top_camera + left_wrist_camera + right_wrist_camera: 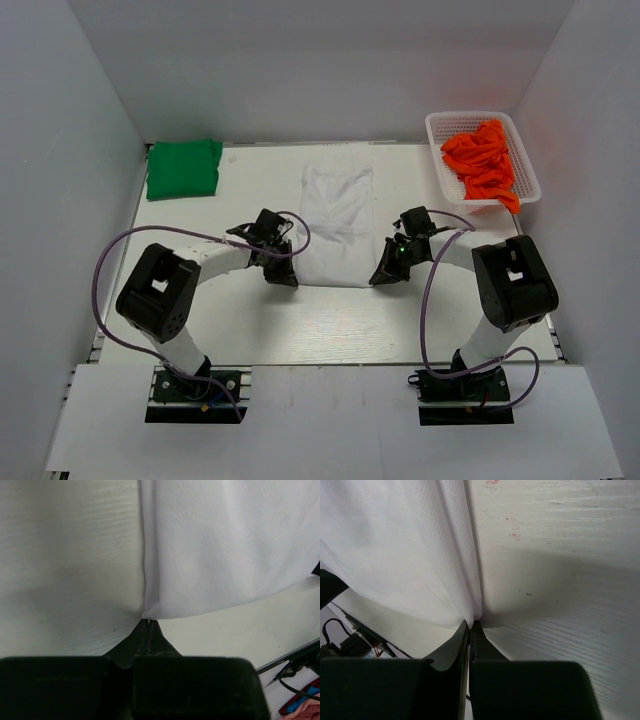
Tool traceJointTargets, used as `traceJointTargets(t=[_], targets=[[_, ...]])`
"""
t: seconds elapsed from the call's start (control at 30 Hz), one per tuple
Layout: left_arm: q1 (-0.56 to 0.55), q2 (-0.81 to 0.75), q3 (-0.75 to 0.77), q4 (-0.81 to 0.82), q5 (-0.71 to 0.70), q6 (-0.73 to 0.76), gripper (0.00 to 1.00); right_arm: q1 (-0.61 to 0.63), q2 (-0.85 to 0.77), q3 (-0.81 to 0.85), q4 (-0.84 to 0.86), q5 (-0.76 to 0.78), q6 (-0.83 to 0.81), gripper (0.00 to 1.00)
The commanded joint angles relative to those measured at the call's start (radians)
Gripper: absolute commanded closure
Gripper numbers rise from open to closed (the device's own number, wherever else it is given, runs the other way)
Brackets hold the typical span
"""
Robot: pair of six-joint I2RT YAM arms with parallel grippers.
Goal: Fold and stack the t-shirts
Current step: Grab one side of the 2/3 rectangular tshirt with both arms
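A white t-shirt [336,222] lies folded into a long strip in the middle of the table. My left gripper [285,279] is shut on its near left corner, where the cloth [220,550] meets the fingertips of the left gripper [148,622]. At the near right corner my right gripper [380,277] is shut on the cloth too; the white t-shirt [400,545] runs into the tips of the right gripper [472,623]. A green t-shirt [184,167] sits folded at the far left.
A white lattice basket [434,127] with orange cloth [482,160] stands at the far right. White walls close in the table on the left, the back and the right. Purple cables loop from both arms over the near table.
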Motion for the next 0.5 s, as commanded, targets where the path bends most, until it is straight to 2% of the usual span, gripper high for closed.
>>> traceJointTargets(t=[0.0, 0.2, 0.33, 0.37, 0.4, 0.43, 0.47], targets=[[-0.004, -0.121, -0.036, 0.048, -0.042, 0.024, 1.0, 0.005, 0.001, 0.002, -0.024, 0.015, -0.045, 1.0], [-0.014, -0.216, -0.088, 0.048, -0.016, 0.046, 1.0, 0.016, -0.056, 0.0, -0.064, 0.015, -0.077, 1.0], [-0.014, -0.207, -0.076, 0.022, -0.023, 0.037, 1.0, 0.016, -0.074, -0.006, -0.096, 0.057, -0.109, 1.0], [-0.014, -0.174, -0.05, 0.001, -0.054, 0.026, 0.82, 0.017, -0.074, -0.009, -0.091, 0.06, -0.107, 1.0], [-0.014, -0.161, -0.041, -0.019, -0.069, 0.026, 0.6, 0.016, -0.071, -0.009, -0.087, 0.051, -0.107, 1.0], [-0.014, -0.161, -0.041, -0.019, -0.069, 0.026, 0.14, 0.016, -0.068, -0.012, -0.076, 0.04, -0.1, 1.0], [-0.014, -0.149, -0.041, -0.006, -0.071, 0.026, 0.09, 0.019, -0.059, -0.015, -0.07, 0.034, -0.098, 1.0]])
